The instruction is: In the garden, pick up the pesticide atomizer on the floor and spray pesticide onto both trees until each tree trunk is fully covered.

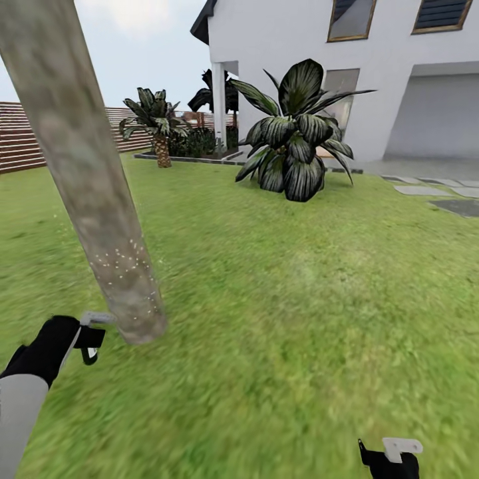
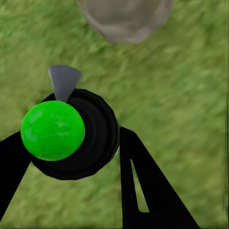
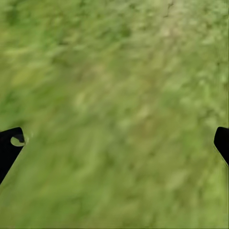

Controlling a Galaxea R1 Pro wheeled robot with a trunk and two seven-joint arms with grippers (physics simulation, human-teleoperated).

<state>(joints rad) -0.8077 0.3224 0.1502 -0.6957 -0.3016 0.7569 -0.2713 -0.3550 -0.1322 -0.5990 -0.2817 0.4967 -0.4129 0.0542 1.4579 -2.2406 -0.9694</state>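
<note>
you are looking across a green lawn (image 1: 279,319) toward a white house (image 1: 372,73). a thick pale tree trunk (image 1: 86,173) leans across the left of the head view; its top is cut off by the frame, so no crown shows. a band of tiny whitish spray specks (image 1: 126,263) dots the bark low down, near the base. behind it stand a broad striped-leaf plant (image 1: 296,133), a small palm (image 1: 158,126) and a brown slat fence (image 1: 26,136).

your left pincer (image 1: 90,339) sits low at the left, just beside the trunk's foot, with its arm partly cut off by the edge. in the left wrist view its two black fingers (image 2: 143,181) pinch the spray bottle (image 2: 78,136) between them. you see the bottle end-on as a dark round shape with a bright green ball on it and a grey pointed tip aimed toward the trunk base (image 2: 125,19), which lies near but apart. the grass there is blurred.

your right pincer (image 1: 389,459) is mostly cut off at the bottom right. in the right wrist view its fingertips (image 3: 9,148) sit at opposite edges, spread wide over blurred grass, holding nothing.
</note>
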